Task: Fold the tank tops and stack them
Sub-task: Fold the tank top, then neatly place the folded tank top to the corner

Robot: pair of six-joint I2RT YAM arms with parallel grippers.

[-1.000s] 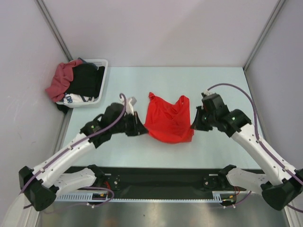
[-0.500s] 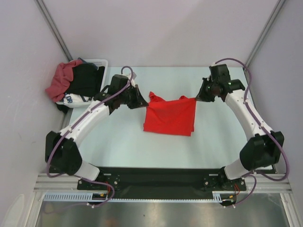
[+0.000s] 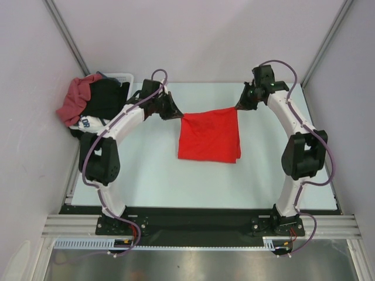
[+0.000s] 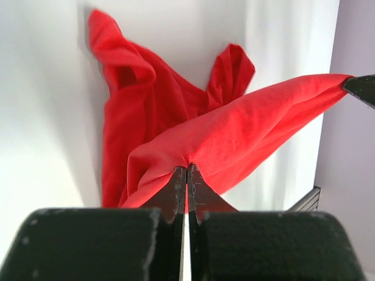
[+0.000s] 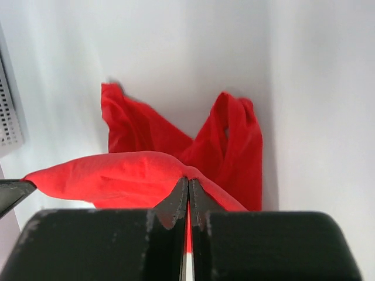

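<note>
Left claw [image 3: 176,115] and right claw [image 3: 239,108] clamp far corners of the red top [image 3: 210,137]; the taut edge spans them; the body lies nearward.

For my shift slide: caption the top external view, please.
Left gripper and right gripper hold the red tank top stretched by its far corners over the table.

This is a robotics lab bench. Plain white walls [image 3: 205,41] box in a pale table [image 3: 146,175], with a metal rail [image 3: 328,225] along its front.
</note>
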